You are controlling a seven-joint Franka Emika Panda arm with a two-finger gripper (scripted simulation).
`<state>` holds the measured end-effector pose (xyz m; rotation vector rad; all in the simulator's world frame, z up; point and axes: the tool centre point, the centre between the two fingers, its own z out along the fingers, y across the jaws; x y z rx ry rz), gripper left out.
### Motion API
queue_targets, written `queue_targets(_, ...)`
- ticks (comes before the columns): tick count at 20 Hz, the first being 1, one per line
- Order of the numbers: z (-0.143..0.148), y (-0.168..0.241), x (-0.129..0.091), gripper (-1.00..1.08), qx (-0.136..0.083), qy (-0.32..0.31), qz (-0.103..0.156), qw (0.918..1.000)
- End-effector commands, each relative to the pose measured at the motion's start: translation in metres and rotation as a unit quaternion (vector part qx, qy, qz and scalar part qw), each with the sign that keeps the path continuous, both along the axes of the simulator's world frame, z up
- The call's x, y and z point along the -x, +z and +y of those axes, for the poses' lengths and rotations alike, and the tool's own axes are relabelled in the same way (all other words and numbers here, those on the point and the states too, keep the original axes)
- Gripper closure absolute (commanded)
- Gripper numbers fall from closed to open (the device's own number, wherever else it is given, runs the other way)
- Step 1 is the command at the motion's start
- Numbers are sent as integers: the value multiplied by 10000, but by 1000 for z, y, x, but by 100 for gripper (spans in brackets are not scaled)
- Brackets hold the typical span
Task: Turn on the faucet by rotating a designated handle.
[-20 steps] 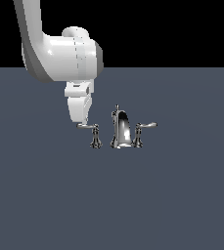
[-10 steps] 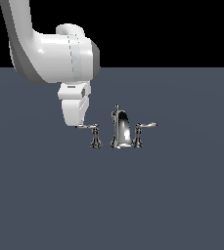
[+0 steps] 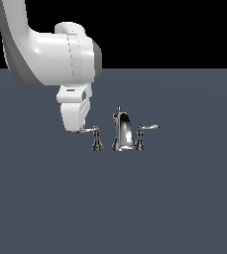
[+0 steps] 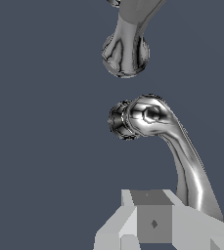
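Observation:
The chrome faucet (image 3: pixel 122 131) stands on the grey floor, its curved spout in the middle. The handle (image 3: pixel 96 139) stands at the exterior view's left of the spout, its thin arm pointing left. My gripper (image 3: pixel 81 129) hangs over the tip of that arm, at or touching it. In the wrist view the handle (image 4: pixel 147 117) shows from above, its arm running down to my gripper (image 4: pixel 152 222), which lies against the arm's end. The spout base (image 4: pixel 125 51) lies beyond it. The fingers are not seen apart, so their state is unclear.
The twin handle (image 3: pixel 141 136) stands at the exterior view's right of the spout, its arm pointing right. The white arm (image 3: pixel 50 54) looms over the left of the faucet. The grey floor (image 3: pixel 135 208) stretches all round.
The arm has shifted a little to the exterior view's left and the hand has sunk slightly toward the handle's arm tip. The handle has turned a little.

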<state>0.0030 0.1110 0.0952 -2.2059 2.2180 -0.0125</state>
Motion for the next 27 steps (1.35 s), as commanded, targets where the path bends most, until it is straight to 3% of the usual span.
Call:
queue_targets(1,-2,0,12,108,19,10,49,10000)
queue_targets(11,-9,0,45,108,20,44,73,10000)
queue_targets(13,-4,-1,42,108,3,75,60,10000)
queue_targets(27,-56,0,65,108,18,49,75,10000)
